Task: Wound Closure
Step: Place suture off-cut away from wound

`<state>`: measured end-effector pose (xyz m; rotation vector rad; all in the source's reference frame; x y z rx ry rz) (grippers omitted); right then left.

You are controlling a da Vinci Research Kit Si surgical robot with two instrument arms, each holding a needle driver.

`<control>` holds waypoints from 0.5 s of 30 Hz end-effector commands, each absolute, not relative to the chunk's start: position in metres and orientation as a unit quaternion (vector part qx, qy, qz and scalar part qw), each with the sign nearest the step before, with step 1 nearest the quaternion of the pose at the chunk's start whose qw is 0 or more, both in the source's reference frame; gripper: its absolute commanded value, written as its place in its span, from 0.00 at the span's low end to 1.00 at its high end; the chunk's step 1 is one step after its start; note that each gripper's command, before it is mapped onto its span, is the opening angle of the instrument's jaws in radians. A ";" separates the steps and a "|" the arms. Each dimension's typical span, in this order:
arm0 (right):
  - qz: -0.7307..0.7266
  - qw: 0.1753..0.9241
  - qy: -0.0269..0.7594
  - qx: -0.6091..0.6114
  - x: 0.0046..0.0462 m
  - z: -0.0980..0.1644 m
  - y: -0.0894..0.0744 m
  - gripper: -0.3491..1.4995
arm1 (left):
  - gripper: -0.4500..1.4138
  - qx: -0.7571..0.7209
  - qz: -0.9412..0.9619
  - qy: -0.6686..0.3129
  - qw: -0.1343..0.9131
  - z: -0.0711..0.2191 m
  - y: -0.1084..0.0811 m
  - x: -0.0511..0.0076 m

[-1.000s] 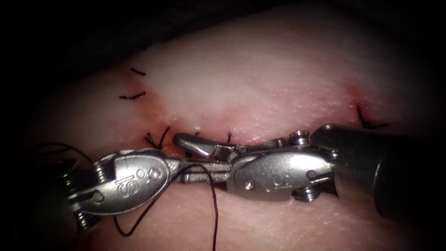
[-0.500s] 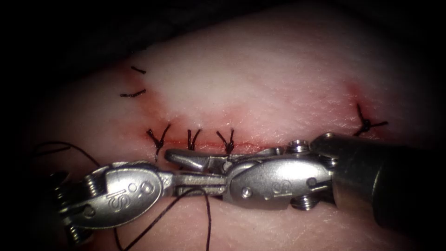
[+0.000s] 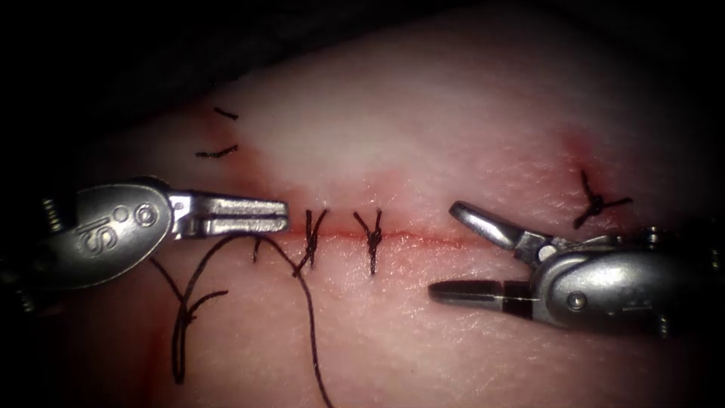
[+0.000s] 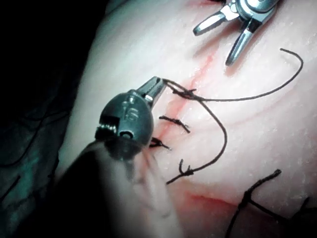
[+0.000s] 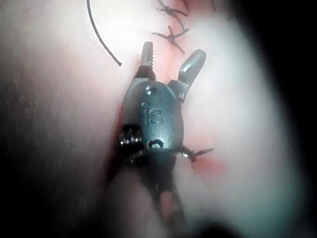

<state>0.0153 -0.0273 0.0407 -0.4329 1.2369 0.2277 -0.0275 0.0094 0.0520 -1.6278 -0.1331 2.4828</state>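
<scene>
The tissue (image 3: 423, 136) bears a closed cut (image 3: 423, 239) that runs across the endoscope view. My left tool (image 3: 283, 215) sits at the cut's left end, jaws shut on the dark thread (image 3: 305, 302) just beside a stitch's knot (image 4: 185, 92). From there the thread loops loose over the near tissue, and its free end (image 4: 297, 55) lies bare. My right tool (image 3: 445, 249) hovers at the cut's right part with its jaws wide open (image 5: 172, 49), holding nothing. I see no needle.
Two tied stitches (image 3: 311, 230) (image 3: 371, 233) cross the cut between the tools. Another knot (image 3: 596, 201) sits at the far right. Cut ends of thread (image 3: 217, 153) lie at the upper left. Red fluid stains the cut line.
The tools were overlapped at the cut's middle and have drawn apart. The right jaws opened and backed off to the right. The left tool moved left with the thread.
</scene>
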 end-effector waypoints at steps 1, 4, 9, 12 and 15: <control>0.110 0.787 0.570 -0.207 0.0155 0.041 -0.026 0.82 | 0.00 -0.539 0.837 -0.037 0.086 0.053 0.011 -0.0278; 0.118 0.790 0.561 -0.218 0.0150 0.041 -0.027 0.87 | 0.00 -0.521 0.845 -0.036 0.112 0.055 0.012 -0.0273; 0.121 0.793 0.552 -0.227 0.0151 0.041 -0.028 0.90 | 0.00 -0.482 0.862 -0.062 0.140 0.061 0.014 -0.0276; 0.120 0.793 0.552 -0.228 0.0152 0.041 -0.028 0.90 | 0.00 -0.477 0.864 -0.079 0.141 0.063 0.014 -0.0281; 0.120 0.793 0.551 -0.229 0.0154 0.041 -0.028 0.91 | 0.00 -0.479 0.860 -0.100 0.146 0.066 0.014 -0.0288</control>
